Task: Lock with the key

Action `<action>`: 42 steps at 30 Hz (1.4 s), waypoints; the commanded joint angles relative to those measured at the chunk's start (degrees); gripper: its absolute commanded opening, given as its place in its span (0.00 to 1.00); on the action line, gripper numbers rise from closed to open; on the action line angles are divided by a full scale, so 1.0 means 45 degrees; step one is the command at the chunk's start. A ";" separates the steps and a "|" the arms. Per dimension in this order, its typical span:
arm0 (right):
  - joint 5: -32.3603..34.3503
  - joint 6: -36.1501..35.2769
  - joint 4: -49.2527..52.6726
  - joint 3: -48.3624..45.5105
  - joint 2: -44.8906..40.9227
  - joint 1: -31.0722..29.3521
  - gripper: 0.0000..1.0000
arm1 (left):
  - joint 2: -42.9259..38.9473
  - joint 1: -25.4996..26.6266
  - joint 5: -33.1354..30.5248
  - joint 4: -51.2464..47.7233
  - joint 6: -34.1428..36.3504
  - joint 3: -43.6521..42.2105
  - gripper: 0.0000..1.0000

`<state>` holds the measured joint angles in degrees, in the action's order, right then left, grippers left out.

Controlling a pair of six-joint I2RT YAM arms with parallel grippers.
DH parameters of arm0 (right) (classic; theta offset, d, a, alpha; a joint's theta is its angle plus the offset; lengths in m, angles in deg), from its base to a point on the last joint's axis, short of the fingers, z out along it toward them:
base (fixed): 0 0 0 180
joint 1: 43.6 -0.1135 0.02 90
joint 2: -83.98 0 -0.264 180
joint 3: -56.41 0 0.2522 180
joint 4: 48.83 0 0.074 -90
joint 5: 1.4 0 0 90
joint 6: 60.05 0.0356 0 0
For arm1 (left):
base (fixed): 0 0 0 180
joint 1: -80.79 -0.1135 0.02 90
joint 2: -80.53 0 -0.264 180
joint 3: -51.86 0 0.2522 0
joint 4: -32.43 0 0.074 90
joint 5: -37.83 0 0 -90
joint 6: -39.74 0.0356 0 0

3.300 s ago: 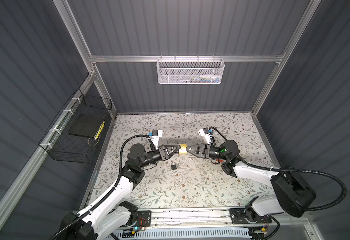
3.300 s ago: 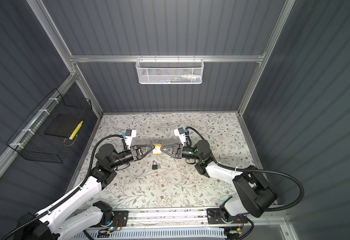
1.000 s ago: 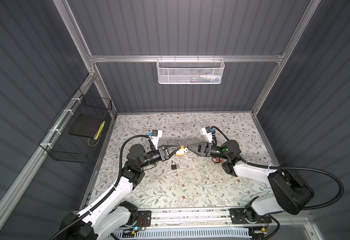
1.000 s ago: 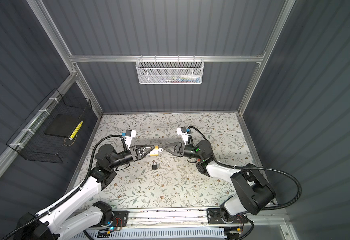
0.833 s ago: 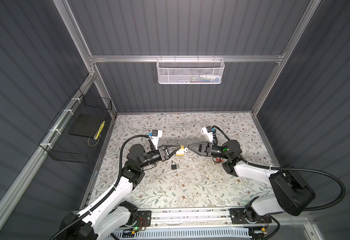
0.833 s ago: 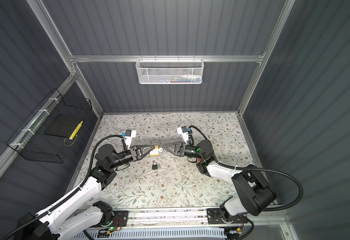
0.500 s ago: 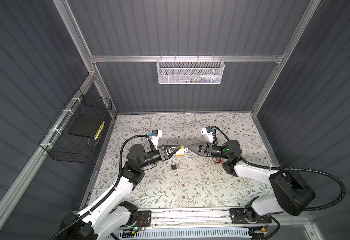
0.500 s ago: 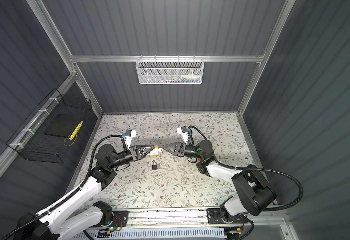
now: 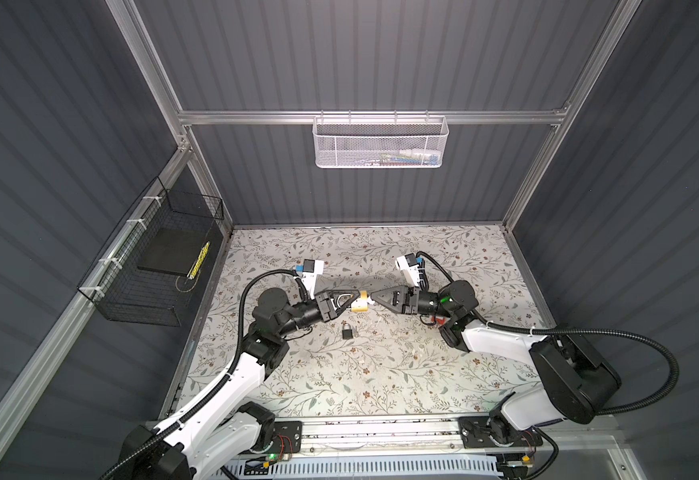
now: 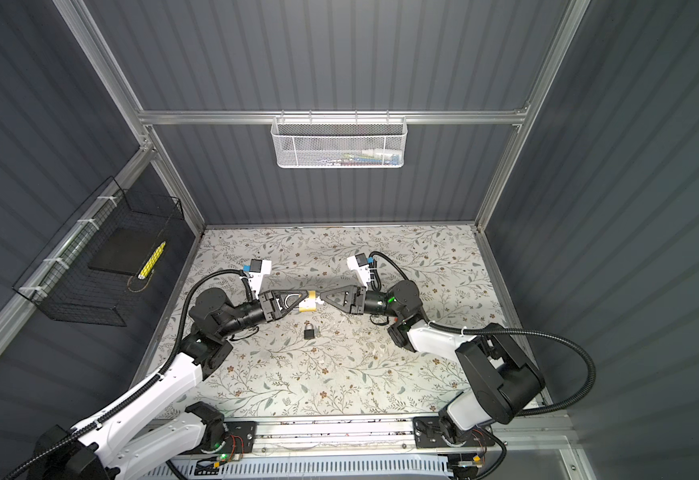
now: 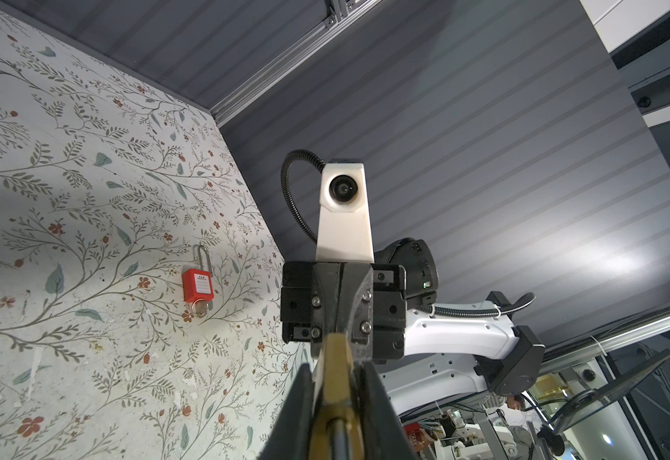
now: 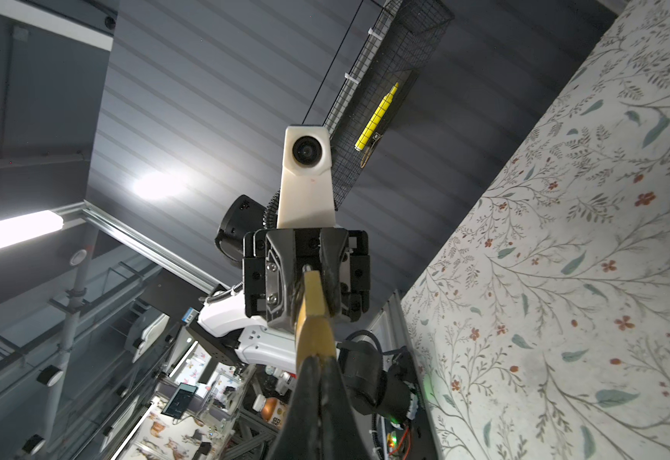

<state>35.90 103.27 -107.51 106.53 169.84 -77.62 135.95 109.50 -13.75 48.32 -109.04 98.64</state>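
**Brass padlock** [image 9: 358, 301] hung in mid-air over the middle of the table [image 9: 381, 374]. The left jaws clamped its body, and its steel shackle lay back between them. The right jaws were pressed fully together and met the padlock's free end, where a small pale key [image 9: 370, 302] stuck out. We could not tell whether they pinched it.

Both top views gave this meeting from above. In the left wrist view the padlock [image 11: 337, 374] was only a narrow brass edge between two dark fingers. In the right wrist view it [image 12: 312, 314] ran from the closed jaws to the other arm, with the key hidden.

A second padlock [image 9: 348, 331] lay flat on the table near the jaws, on the side of the arms' bases and apart from both. It looked dark in both top views. In the left wrist view a third padlock [image 11: 198, 284] had a red body, a label and a ring at its base.

Open table lay all round, out to the aluminium frame. Its pale cover bore leaves and small flowers and was scuffed near the middle. The walls were ribbed grey. A white mesh basket [image 9: 381, 143] hung on the back rail. A black wire basket [image 9: 148, 266] on the left wall held a yellow marker [image 9: 199, 259].
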 commanded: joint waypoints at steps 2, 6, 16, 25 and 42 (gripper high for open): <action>-0.0143 -0.0193 -0.0074 0.0111 -0.0111 -0.0076 0.00 | -0.0168 0.0026 0.0215 0.0706 -0.0005 0.0080 0.00; 0.0105 -0.0429 0.0080 -0.0159 -0.0413 0.0029 0.00 | -0.0263 0.0026 0.0058 0.0696 -0.0003 0.0007 0.00; 0.0425 -0.1003 0.0552 -0.1045 -0.1341 0.0511 0.00 | -0.0323 0.0007 -0.0079 0.0790 -0.0062 -0.0051 0.00; 0.0540 -0.0904 0.0305 -0.1557 -0.1541 0.1013 0.00 | -0.0288 0.0008 -0.0049 0.0946 -0.0159 -0.0129 0.00; 0.2168 -0.2298 0.2480 -0.3474 -0.2960 0.1985 0.00 | 0.1907 0.0007 0.0175 -0.2765 0.2502 -0.0225 0.00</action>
<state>43.48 95.71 -98.81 92.50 157.91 -69.53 142.44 109.67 -14.17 37.35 -101.83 97.94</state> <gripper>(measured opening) 0.044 0.199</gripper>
